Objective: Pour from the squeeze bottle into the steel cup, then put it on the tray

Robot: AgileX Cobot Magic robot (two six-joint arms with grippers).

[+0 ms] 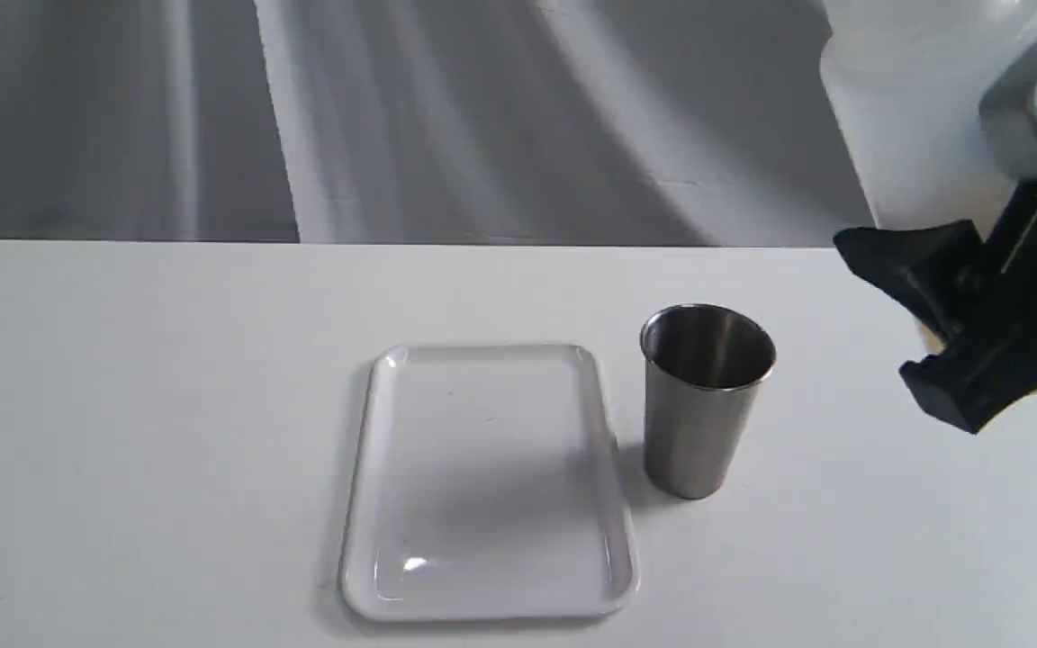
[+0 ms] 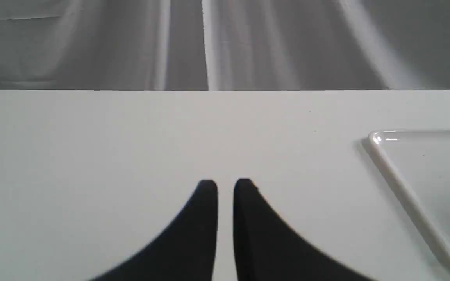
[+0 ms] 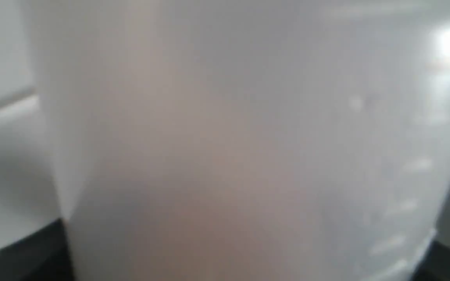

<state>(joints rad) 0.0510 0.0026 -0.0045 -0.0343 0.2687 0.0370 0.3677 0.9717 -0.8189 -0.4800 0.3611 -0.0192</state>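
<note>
My right fingers [image 1: 906, 261] were clamped on the squeeze bottle [image 1: 906, 117], one black finger on each side of its lower body. The bottle filled the right wrist view, whitish with an amber tint low down. I held it roughly upright at the right edge of the exterior view; its base was clear of the worktop [image 1: 122, 405]. My left fingers [image 2: 205, 218] were together, only a thin slit between them, holding nothing above bare worktop. The steel cup [image 1: 706, 405] stood upright just beside the tray [image 1: 482, 609], on its right.
</note>
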